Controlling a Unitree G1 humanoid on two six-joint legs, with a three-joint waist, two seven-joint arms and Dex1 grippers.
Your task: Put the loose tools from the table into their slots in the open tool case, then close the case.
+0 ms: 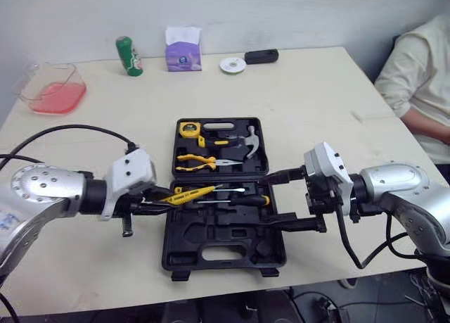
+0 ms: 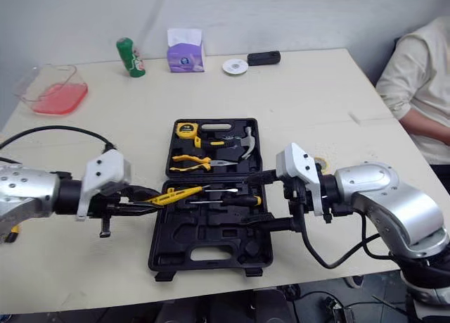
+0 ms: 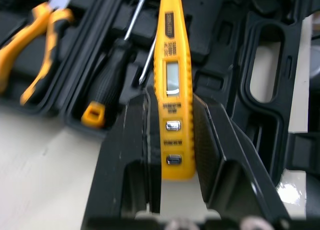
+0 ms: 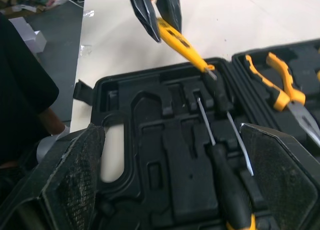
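Okay, your left jaws are clamping the yellow tester pen at its butt, tip hanging over the tool case, 9 o'clock side; likely light, stiff, slick. Right jaws are gaping apart.

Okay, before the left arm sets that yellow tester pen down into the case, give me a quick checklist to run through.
1. Left gripper clamped on the yellow tester pen: ok.
2. Pen over the tool case, on its near half: ok.
3. Pen lined up with its own slot: cannot tell.
4. Screwdrivers lying close beside the pen tip, may crowd the drop: not ok.
5. Right gripper open and apart from the pen: ok.
6. Case lying fully open: ok.
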